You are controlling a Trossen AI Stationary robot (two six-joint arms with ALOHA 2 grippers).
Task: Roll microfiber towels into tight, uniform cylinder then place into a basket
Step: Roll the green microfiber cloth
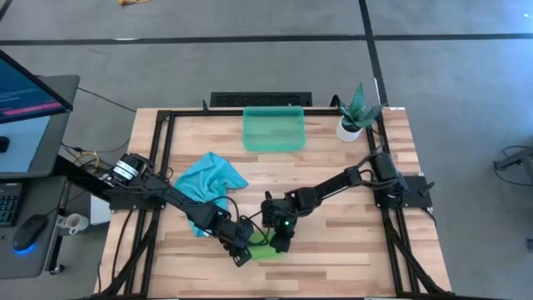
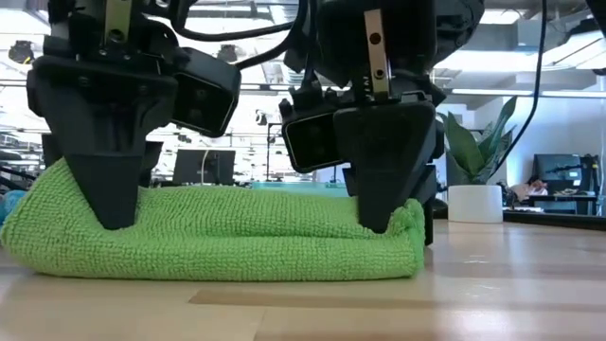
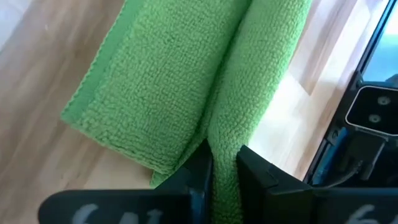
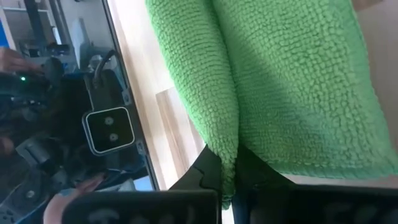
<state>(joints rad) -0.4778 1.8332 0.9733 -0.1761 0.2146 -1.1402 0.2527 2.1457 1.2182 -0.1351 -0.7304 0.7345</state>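
The lime green towel point(image 2: 218, 232) was seen lying partly rolled into a low, flattened bundle on the wooden table point(image 1: 333, 242), at the table's near edge, far from the basket point(image 1: 273, 129). The left gripper point(image 3: 222, 163) was closed on a fold of the towel at one end, and the right gripper point(image 4: 229, 163) was likewise pinched shut on a ridge of cloth at the other end. The towel was judged to be light, soft and limp: its looped pile would be gripped well and would not slip, but no shape would be kept unless the roll were held tight. It would best be taken at both ends of the roll, as here, so that the middle would not sag or unwind. The turquoise towel point(image 1: 208, 179) was left crumpled between the green towel and the basket, under the left arm. The table top was of smooth, pale planks framed by dark rails, with a small white pot holding a green plant point(image 1: 356, 112) just beside the basket. Beyond the table, a grey floor, a monitor point(image 1: 25, 92) and an open workshop room were visible.
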